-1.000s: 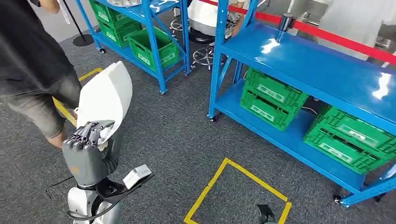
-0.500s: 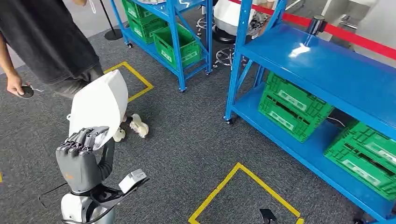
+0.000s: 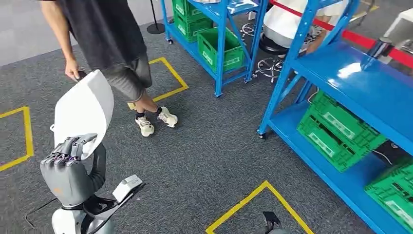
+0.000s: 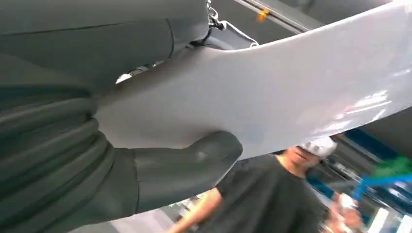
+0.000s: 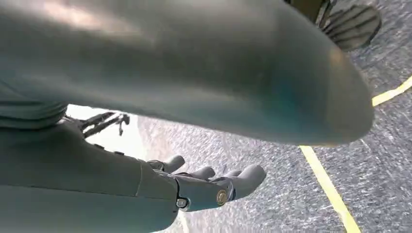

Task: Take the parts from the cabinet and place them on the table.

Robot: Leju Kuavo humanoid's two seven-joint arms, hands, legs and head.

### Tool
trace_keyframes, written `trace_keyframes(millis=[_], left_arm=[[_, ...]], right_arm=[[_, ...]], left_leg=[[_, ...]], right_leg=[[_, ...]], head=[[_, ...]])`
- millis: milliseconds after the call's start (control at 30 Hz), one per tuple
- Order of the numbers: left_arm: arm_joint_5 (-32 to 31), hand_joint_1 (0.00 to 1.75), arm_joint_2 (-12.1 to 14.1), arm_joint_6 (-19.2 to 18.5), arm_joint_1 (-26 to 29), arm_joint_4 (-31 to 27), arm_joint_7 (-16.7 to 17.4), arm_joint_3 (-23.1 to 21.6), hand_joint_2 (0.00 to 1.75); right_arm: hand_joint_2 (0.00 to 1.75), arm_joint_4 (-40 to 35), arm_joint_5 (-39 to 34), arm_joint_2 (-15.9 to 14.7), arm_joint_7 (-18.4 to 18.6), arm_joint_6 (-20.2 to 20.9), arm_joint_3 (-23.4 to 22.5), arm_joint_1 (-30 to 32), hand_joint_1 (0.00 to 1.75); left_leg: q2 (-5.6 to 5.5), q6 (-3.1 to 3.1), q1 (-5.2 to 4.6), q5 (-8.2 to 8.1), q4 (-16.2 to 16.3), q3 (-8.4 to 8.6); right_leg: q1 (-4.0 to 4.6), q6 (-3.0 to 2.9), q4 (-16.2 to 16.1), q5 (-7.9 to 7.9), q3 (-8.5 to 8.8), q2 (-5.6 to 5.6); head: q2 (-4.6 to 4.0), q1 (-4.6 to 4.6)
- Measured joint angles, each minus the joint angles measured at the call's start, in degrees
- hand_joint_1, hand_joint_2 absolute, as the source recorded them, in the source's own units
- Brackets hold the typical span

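from the head view i see my left robot hand [image 3: 68, 168] raised at the near left, fingers wrapped over the lower edge of a white panel [image 3: 83, 111] that stands up and leans a little left above the fist. the left wrist view gives what the head view can't: the underside of the white panel [image 4: 291, 92], smooth, glossy, gently curved like a shell, with my thick grey thumb [image 4: 194, 162] pressed up against it, so the grip is thumb on one face, fingers on the other. beyond the panel in that view there's a person in a dark shirt [image 4: 272, 194].

the right wrist view shows my right robot hand [image 5: 209, 182] hanging over grey carpet [image 5: 291, 194] and a strip of yellow tape [image 5: 330, 189], fingers loosely extended and apart, nothing in them.

back in the head view: the person [image 3: 107, 39] stands just beyond the panel, white shoes [image 3: 157, 121] on the carpet. blue shelving rack [image 3: 360, 83] at the right with green crates [image 3: 338, 129] on its low shelf, a second blue rack [image 3: 219, 29] at the far centre with more green crates [image 3: 219, 48]. yellow tape square [image 3: 258, 204] on the floor, near centre.
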Motion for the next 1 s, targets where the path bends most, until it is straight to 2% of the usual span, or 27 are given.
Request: trace_keyframes(millis=[33, 67, 100, 133, 167, 267, 300, 333, 367, 400, 433, 467, 500, 533, 567, 600, 633, 667, 700, 800, 833, 867, 900, 933, 967, 1000], left_arm=[[-0.2, 1.75, 0.0, 0.0, 0.1, 0.0, 0.0, 0.0, 1.75], [-0.4, 1.75, 0.0, 0.0, 0.1, 0.0, 0.0, 0.0, 1.75], [-0.5, 1.75, 0.0, 0.0, 0.1, 0.0, 0.2, 0.0, 1.75], [-0.7, 1.75, 0.0, 0.0, 0.1, 0.0, 0.2, 0.0, 1.75], [-0.7, 1.75, 0.0, 0.0, 0.1, 0.0, 0.3, 0.0, 1.75], [-0.8, 1.75, 0.1, 0.0, 0.1, -0.3, 0.6, -0.1, 1.75], [-0.8, 1.75, 0.2, 0.0, 0.1, -0.4, 0.7, -0.1, 1.75], [-0.8, 1.75, 0.3, 0.0, 0.2, -0.5, 0.9, 0.0, 1.75], [-0.9, 1.75, 0.3, 0.0, 0.1, -0.5, 1.2, 0.0, 1.75], [-1.5, 1.75, 0.3, 0.0, 0.0, -0.5, 1.6, -0.1, 1.75], [-2.1, 1.75, 0.3, 0.0, 0.0, -0.5, 2.1, -0.1, 1.75], [-2.2, 1.75, 0.4, 0.0, 0.1, -0.5, 2.5, -0.1, 1.75], [-2.1, 1.75, 0.5, 0.0, 0.1, -0.5, 2.6, -0.1, 1.75], [-1.9, 1.75, 0.5, 0.0, 0.2, -0.5, 2.7, -0.1, 1.75], [-1.5, 1.75, 0.6, 0.0, 0.2, -0.5, 2.7, -0.1, 1.75], [-1.4, 1.75, 0.6, 0.0, 0.2, -0.5, 2.7, -0.2, 1.75], [-1.2, 1.75, 0.6, 0.0, 0.1, -0.5, 2.7, -0.4, 1.75], [-0.9, 1.75, 0.6, 0.0, -0.2, -0.4, 2.7, -0.8, 1.75], [-0.8, 1.75, 0.6, 0.0, -0.4, -0.2, 2.7, -1.2, 1.75], [-0.5, 1.75, 0.6, 0.0, -0.5, 0.2, 3.1, -1.6, 1.75], [-0.3, 1.75, 0.6, 0.0, -0.5, 0.2, 3.1, -1.6, 1.75], [-0.1, 1.75, 0.6, 0.0, -0.5, 0.2, 2.9, -1.6, 1.75], [0.4, 1.75, 0.4, 0.0, -0.5, 0.1, 2.0, -1.7, 1.75], [0.9, 1.75, 0.2, 0.0, -0.3, 0.0, 0.8, -1.6, 1.75], [1.4, 1.75, 0.2, 0.0, -0.1, 0.0, -0.3, -1.5, 1.75], [1.8, 1.75, 0.2, 0.0, 0.3, -0.1, -0.9, -1.4, 1.75]], right_arm=[[0.0, 0.0, 0.1, 0.0, 0.0, 0.0, 0.0, -0.1, 0.0], [0.0, 0.0, 0.1, 0.0, 0.1, 0.0, 0.0, -0.2, 0.0], [0.0, 0.0, 0.2, 0.0, 0.0, 0.0, 0.0, -0.3, 0.0], [0.0, 0.0, 0.1, 0.0, 0.0, 0.2, 0.0, -0.4, 0.0], [0.0, 0.0, 0.0, 0.2, 0.0, 0.3, 0.0, -0.5, 0.0], [0.0, 0.0, -0.4, 0.5, -1.0, 0.4, -0.1, -0.5, 0.0], [0.0, 0.0, -0.3, 0.7, -0.8, 0.4, -0.1, -0.5, 0.0], [0.0, 0.0, 0.0, 0.9, -0.6, 0.6, -0.1, -0.6, 0.0], [0.0, 0.0, 0.0, 0.9, -0.6, 0.7, -0.2, -0.4, 0.0], [0.0, 0.0, -0.5, 0.9, -0.7, 0.7, -0.2, 0.0, 0.0], [0.0, 0.0, -1.2, 0.9, -0.8, 0.7, -0.4, 0.5, 0.0], [0.0, 0.0, -1.8, 0.9, -0.8, 0.7, -0.7, 0.9, 0.0], [0.0, 0.0, -2.5, 0.9, -0.8, 0.7, -1.2, 1.2, 0.0], [0.0, 0.0, -2.8, 0.9, -0.7, 0.8, -1.7, 1.2, 0.0], [0.0, 0.0, -2.9, 0.9, -0.5, 0.8, -1.9, 1.2, 0.0], [0.0, 0.0, -2.9, 0.9, -0.5, 0.8, -2.0, 1.1, 0.0], [0.0, 0.0, -2.8, 0.9, -0.5, 0.8, -2.1, 1.0, 0.0], [0.0, 0.0, -2.6, 0.9, -0.5, 0.7, -2.2, 0.9, 0.0], [0.0, 0.0, -2.3, 0.9, -0.5, 0.3, -2.3, 0.8, 0.0], [0.0, 0.0, -1.8, 0.8, -0.4, 0.1, -2.3, 0.5, 0.0], [0.0, 0.0, -1.7, 0.8, 0.0, 0.0, -2.3, 0.3, 0.0], [0.0, 0.0, -1.4, 0.4, 0.3, 0.1, -2.3, 0.3, 0.0], [0.0, 0.0, -1.2, 0.4, 0.2, 0.2, -2.3, 0.3, 0.0], [0.0, 0.0, -1.0, 0.2, -0.3, 0.3, -2.3, 0.6, 0.0], [0.0, 0.0, -0.9, 0.0, -0.7, 0.4, -2.4, 1.1, 0.0], [0.0, 0.0, -0.6, -0.2, -0.8, 0.4, -2.4, 1.5, 0.0]], left_leg=[[-0.87, -0.05, 0.12, -0.02, 0.2, 0.0], [-1.71, -0.23, 0.26, -0.1, 0.4, -0.01], [-2.64, -0.58, 0.46, -0.29, 0.8, -0.04], [-3.42, -1.0, 0.65, -0.55, 1.2, -0.2], [-4.04, -1.59, 0.4, -0.89, 1.9, -0.7], [-5.89, -2.85, 0.81, -0.59, 1.6, -1.5], [-6.52, -3.3, 0.87, -0.51, 1.5, -1.74], [-4.27, -3.33, 0.85, -0.66, 2.0, -1.66], [-0.64, -3.47, 0.5, -2.0, 3.6, -2.37], [1.24, -3.66, 0.56, -4.31, 7.1, -4.13], [2.03, -3.81, 0.67, -6.79, 11.9, -6.43], [2.27, -3.87, 0.71, -8.4, 15.9, -8.39], [2.34, -3.87, 0.71, -8.79, 18.3, -9.52], [2.38, -3.8, 0.71, -7.79, 17.7, -9.16], [2.53, -3.62, 0.67, -5.9, 15.0, -7.73], [3.05, -3.33, 0.6, -3.38, 10.2, -5.14], [4.82, -2.8, 0.35, -1.11, 4.9, -2.2], [7.97, -2.21, -0.28, -1.47, 1.7, -0.69], [7.53, -1.9, -0.48, -1.25, 1.5, -0.68], [5.25, -1.19, -0.81, -1.1, 1.3, -1.07], [4.44, -0.65, 0.0, -0.49, 0.5, -0.01], [3.87, -0.6, 0.01, -0.27, 0.1, 0.08], [3.38, -0.1, 0.19, -0.04, 0.1, 0.03], [2.5, 0.0, 0.28, 0.01, 0.1, -0.09], [1.52, 0.01, 0.27, 0.0, 0.1, -0.13], [0.61, 0.01, 0.26, -0.01, 0.2, -0.14]], right_leg=[[-0.06, 0.11, -1.1, 1.52, 0.23, 0.01], [-0.19, 0.23, -4.2, 3.85, 1.49, 0.11], [-0.49, 0.46, -9.3, 6.86, 3.79, 0.74], [-0.91, 0.69, -14.1, 8.93, 6.09, 2.44], [-1.21, 0.93, -16.1, 7.87, 6.88, 5.42], [-0.5, -0.54, -16.1, 7.82, 6.78, 3.68], [-0.77, -1.11, -16.4, 8.0, 6.92, 2.9], [-0.89, -1.64, -16.7, 8.24, 7.06, 2.01], [-0.76, -2.04, -16.9, 8.19, 7.19, 1.49], [-0.59, -2.24, -16.9, 8.15, 7.22, 0.66], [-0.41, -2.4, -16.9, 8.05, 7.23, -0.39], [-0.3, -2.53, -16.9, 7.96, 7.2, -1.4], [-0.2, -2.61, -16.8, 7.89, 7.19, -2.33], [-0.13, -2.64, -16.8, 7.84, 7.24, -3.11], [-0.08, -2.6, -16.8, 7.74, 7.34, -3.81], [0.0, -2.56, -16.8, 7.61, 7.57, -4.48], [0.05, -2.4, -16.8, 7.43, 7.91, -5.1], [0.16, -2.19, -16.8, 7.25, 8.13, -5.72], [0.4, -1.81, -16.8, 7.09, 8.18, -6.18], [0.15, -0.85, -17.3, 7.08, 8.9, -8.06], [0.12, -0.48, -17.2, 6.71, 9.02, -8.24], [-0.14, -0.1, -16.1, 6.02, 8.96, -4.79], [-0.24, 0.08, -13.0, 4.15, 7.44, -1.98], [-0.25, 0.29, -8.2, 1.85, 4.98, -0.51], [-0.29, 0.49, -3.7, 0.24, 2.62, -0.03], [-0.28, 0.61, -0.8, -0.2, 0.93, 0.06]], head=[[0.0, 0.0], [0.0, 0.0], [0.0, 0.0], [0.0, 0.0], [0.0, 0.04], [0.0, 0.07], [0.0, 0.02], [0.0, 0.07], [0.0, -0.53], [0.0, -0.72], [0.0, -0.7], [0.0, -0.7], [0.0, -0.7], [0.0, -0.7], [0.0, -0.72], [0.0, -0.72], [0.0, -0.72], [0.0, -0.7], [0.0, -0.67], [0.0, -0.7], [0.0, -0.68], [0.0, -0.51], [0.0, -0.42], [0.0, -0.2], [0.0, -0.17], [0.0, -0.22]])
